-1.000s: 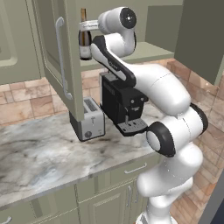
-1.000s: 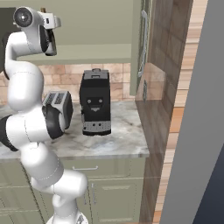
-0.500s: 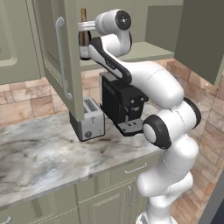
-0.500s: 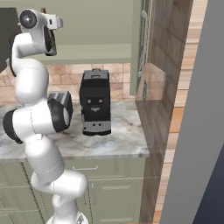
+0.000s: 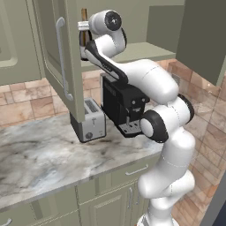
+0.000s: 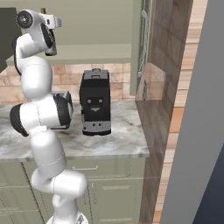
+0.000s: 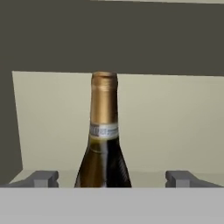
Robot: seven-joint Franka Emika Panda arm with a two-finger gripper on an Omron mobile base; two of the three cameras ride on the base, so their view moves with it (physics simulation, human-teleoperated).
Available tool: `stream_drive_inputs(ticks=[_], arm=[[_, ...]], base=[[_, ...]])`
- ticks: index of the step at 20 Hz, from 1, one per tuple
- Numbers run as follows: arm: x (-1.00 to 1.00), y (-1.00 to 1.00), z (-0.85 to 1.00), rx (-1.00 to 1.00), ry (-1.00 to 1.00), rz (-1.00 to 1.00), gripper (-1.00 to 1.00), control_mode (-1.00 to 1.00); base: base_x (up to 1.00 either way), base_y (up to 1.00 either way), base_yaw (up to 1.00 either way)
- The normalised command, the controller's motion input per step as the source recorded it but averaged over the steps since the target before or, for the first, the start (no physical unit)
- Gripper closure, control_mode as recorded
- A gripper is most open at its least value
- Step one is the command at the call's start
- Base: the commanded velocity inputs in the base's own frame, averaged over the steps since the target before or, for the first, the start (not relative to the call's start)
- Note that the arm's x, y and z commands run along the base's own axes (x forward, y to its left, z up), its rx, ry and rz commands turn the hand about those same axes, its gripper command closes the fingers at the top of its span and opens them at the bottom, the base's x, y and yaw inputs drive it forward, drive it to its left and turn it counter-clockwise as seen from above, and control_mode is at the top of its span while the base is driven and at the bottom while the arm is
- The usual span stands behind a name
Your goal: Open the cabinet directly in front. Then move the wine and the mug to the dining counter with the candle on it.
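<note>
you have the cabinet [image 5: 62, 62] open in front of you: its sage-green door with the long silver bar handle [image 5: 62, 57] swings out toward the left base camera, and the shelf inside is exposed. the other door stands open too, edge-on in the right base view, with its own bar handle [image 6: 142, 43].

the wine [image 7: 104, 140] stands upright on that shelf, straight ahead of the hand. in the hand view you see its golden neck, a pale band below it and the dark shoulders, centred between the two finger tips [image 7: 43, 178]. in the left base view the golden neck [image 5: 83, 17] pokes up just behind the wrist, beside the edge of the open door.

your gripper [image 7: 112, 179] is released, its jaws spread wide with one tip on each side of the bottle and a clear gap to the glass on both sides, so nothing is grasped. whether the tips have reached as far in as the bottle you cannot tell from these views.

the arm is raised high, its hand level with the shelf, at the cabinet opening in both base views.

below, on the marble worktop [image 5: 39, 154], a silver toaster [image 5: 90, 123] sits under the open door, and a black coffee machine [image 6: 94, 101] stands just beside it, toward the brick wall [image 6: 164, 65].
</note>
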Motion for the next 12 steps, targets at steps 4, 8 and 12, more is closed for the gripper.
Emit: stream_drive_inputs(ticks=[4,8,12], arm=[[0.02,0.06,0.0,0.0,0.0,-0.01,1.0,-1.0],[0.01,0.0,0.0,0.0,0.0,0.0,1.0,-1.0],[0.0,0.0,0.0,0.0,0.0,0.0,1.0,-1.0]], base=[[0.0,0.0,0.0],[0.0,0.0,0.0],[0.0,0.0,0.0]])
